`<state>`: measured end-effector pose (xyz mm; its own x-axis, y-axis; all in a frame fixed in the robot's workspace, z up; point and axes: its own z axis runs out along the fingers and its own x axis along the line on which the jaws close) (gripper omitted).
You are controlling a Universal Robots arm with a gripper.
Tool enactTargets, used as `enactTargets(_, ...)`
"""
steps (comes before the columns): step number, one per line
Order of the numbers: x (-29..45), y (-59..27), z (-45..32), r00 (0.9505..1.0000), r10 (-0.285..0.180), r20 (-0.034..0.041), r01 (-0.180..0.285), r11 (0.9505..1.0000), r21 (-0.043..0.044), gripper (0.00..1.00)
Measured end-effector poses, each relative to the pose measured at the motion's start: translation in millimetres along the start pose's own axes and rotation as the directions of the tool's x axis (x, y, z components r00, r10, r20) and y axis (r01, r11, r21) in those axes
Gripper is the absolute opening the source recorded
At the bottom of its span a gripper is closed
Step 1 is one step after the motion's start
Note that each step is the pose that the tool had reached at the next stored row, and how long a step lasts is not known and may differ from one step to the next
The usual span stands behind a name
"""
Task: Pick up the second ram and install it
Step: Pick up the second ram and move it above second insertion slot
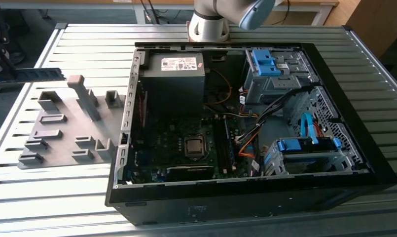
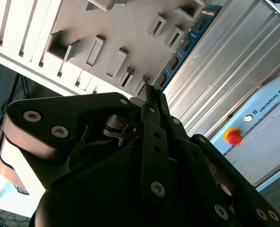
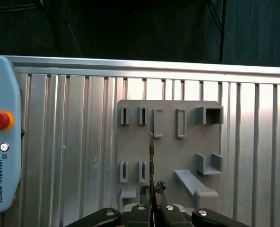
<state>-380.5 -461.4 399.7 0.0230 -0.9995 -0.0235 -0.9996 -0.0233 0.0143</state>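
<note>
The second ram (image 1: 42,74) is a thin dark stick held level in the air at the exterior view's left, above the far edge of the grey holder plate (image 1: 60,133). My gripper (image 1: 2,69) is shut on its outer end. In the second wrist view the blue-green board with black chips (image 2: 187,40) runs away from the closed fingertips (image 2: 155,101). The first wrist view shows the stick edge-on (image 3: 152,158) rising from the gripper (image 3: 153,193) over the holder plate (image 3: 168,156). The open computer case (image 1: 356,177) holds the motherboard (image 1: 178,133) with long memory slots (image 1: 226,143).
Grey upright blocks (image 1: 86,96) stand on the holder plate below the stick. A teach pendant (image 3: 3,142) with a red button lies on the ribbed metal table (image 1: 86,44). Inside the case are a power supply (image 1: 175,74), blue drive cages (image 1: 304,148) and loose cables (image 1: 251,128).
</note>
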Motion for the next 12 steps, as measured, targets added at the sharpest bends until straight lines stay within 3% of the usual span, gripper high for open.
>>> enactTargets(12, 0.2, -6.9, -0.1, 1.0, 0.0, 0.0, 0.0, 1.0, -0.0002, 0.14)
